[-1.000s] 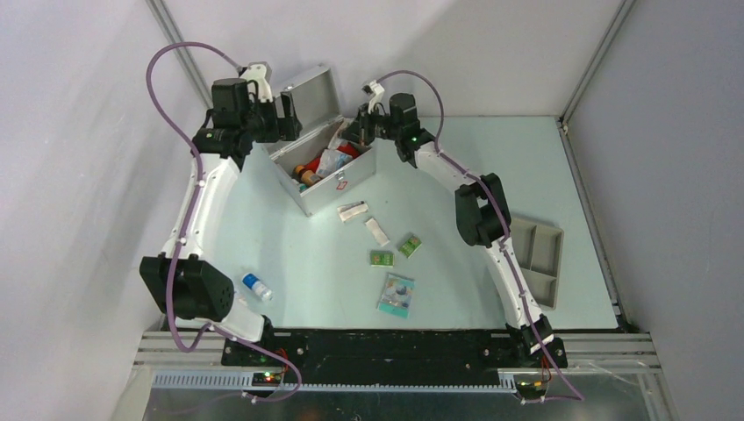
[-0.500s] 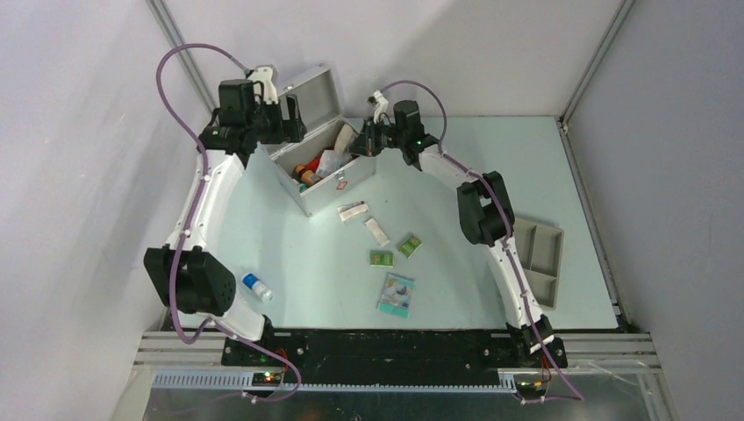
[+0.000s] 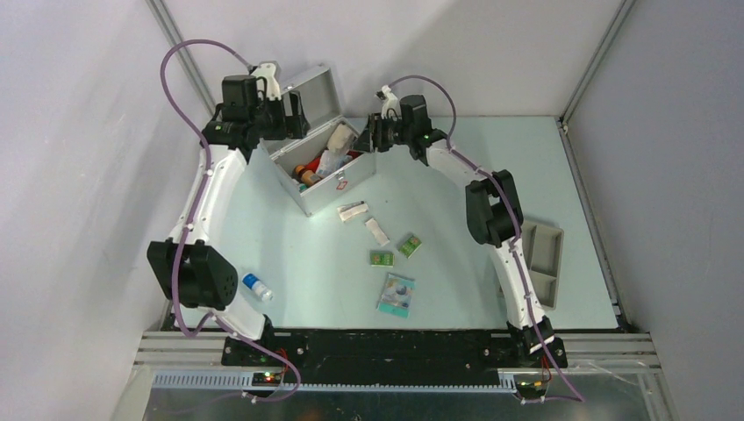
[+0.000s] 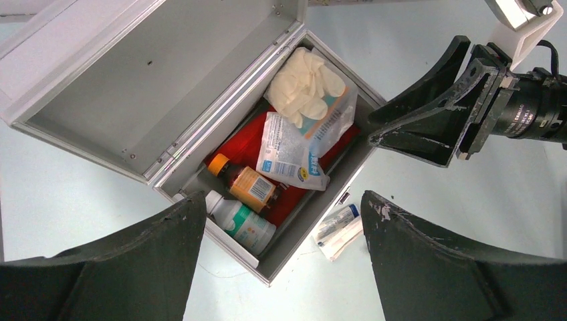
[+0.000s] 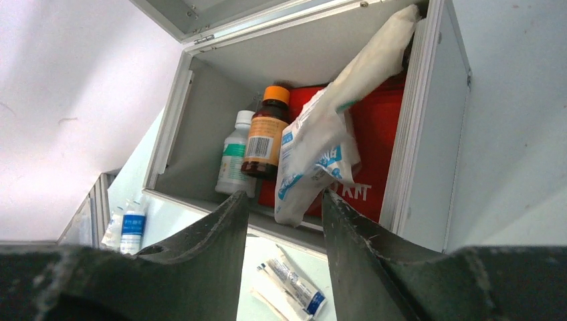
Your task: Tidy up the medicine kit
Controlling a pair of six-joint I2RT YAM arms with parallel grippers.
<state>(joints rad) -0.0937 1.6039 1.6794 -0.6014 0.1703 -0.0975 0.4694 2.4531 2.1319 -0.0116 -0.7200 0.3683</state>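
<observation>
The medicine kit (image 3: pixel 321 198) stands open at the back of the table, lid (image 4: pixel 134 80) tipped back. Inside lie a red pouch (image 5: pixel 374 144), a brown bottle (image 4: pixel 245 184), a white bottle with a green label (image 4: pixel 245 226), a white sachet (image 4: pixel 286 152) and a clear pack of gloves (image 4: pixel 309 85). My left gripper (image 3: pixel 294 118) hovers open above the kit's left end (image 4: pixel 282 198). My right gripper (image 3: pixel 370 136) is at the kit's right wall, open and holding nothing (image 5: pixel 284 195). The sachet's lower end hangs just past its fingertips.
On the table in front of the kit lie two tubes (image 3: pixel 353 210), two small green packets (image 3: pixel 381 258) and a blue-and-white flat pack (image 3: pixel 397 295). A small blue-labelled bottle (image 3: pixel 256 286) lies near the left arm. A grey divided tray (image 3: pixel 537 254) sits at the right edge.
My right gripper has drawn back rightward from over the kit and opened, leaving the glove pack inside. The left arm has barely shifted.
</observation>
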